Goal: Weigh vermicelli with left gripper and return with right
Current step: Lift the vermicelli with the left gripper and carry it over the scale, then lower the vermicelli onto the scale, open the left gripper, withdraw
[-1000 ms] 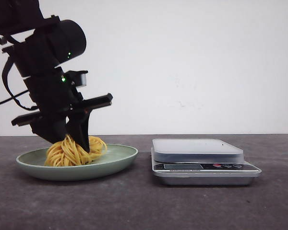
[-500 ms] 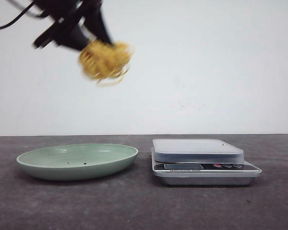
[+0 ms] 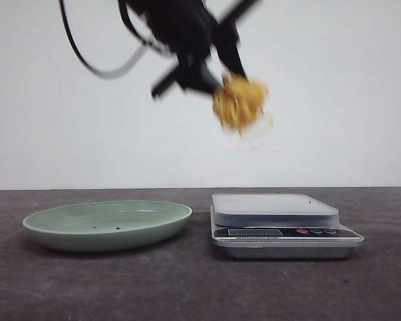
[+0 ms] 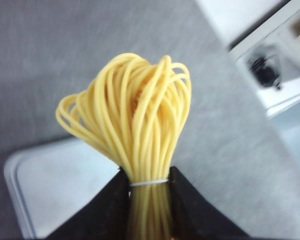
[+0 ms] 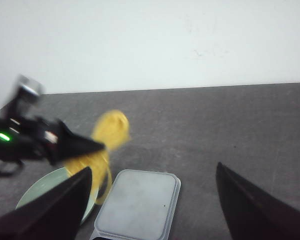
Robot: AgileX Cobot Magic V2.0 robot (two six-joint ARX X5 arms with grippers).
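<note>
The vermicelli (image 3: pixel 238 101) is hanging high in the air above the scale's (image 3: pixel 275 209) left edge, pinched tight in the left gripper (image 3: pixel 222 75). A moment ago it was still over the green plate (image 3: pixel 107 225), which is now sitting bare at the left, so the carry is nearly done and lowering comes next. The left wrist view is showing the strands squeezed between both fingers (image 4: pixel 102 207); the right gripper (image 5: pixel 150 200) is waiting wide open, holding nothing.
</note>
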